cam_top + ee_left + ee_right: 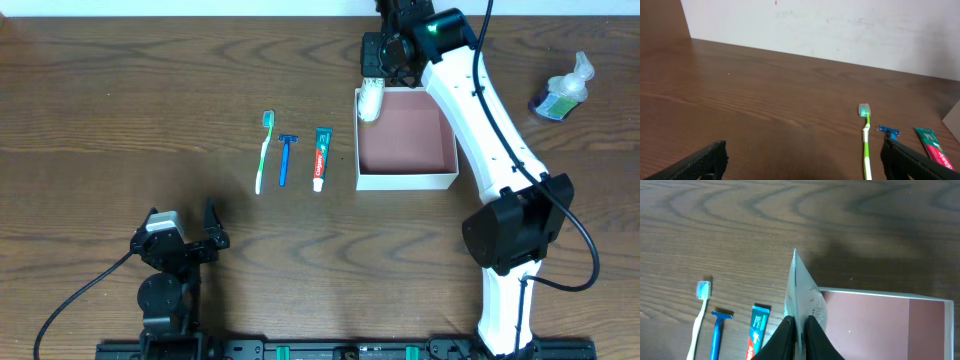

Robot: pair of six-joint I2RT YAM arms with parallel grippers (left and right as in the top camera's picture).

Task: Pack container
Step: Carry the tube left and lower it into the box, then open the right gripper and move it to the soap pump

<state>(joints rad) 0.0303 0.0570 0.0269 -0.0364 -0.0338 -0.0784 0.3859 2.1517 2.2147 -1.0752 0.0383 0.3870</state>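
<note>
Two arms share a brown table (100, 100); at 7 o'clock in the overhead view sits the left gripper (181, 218), fingers spread wide with nothing between them, and its wrist view shows the same wide gap. Near centre three items lie in a row, side by side but apart: toothbrush (264, 150), razor (287, 158), toothpaste (321, 158). Just beside the toothpaste, at its 3 o'clock, sits the container (407, 181), pink inside showing; over its 11 o'clock corner hangs the right gripper (373, 86), fingers pinched tight on a white packet (802, 292); whether the packet touches the box I cannot tell. At 2 o'clock on the table stands a bottle (560, 95), well apart.
</note>
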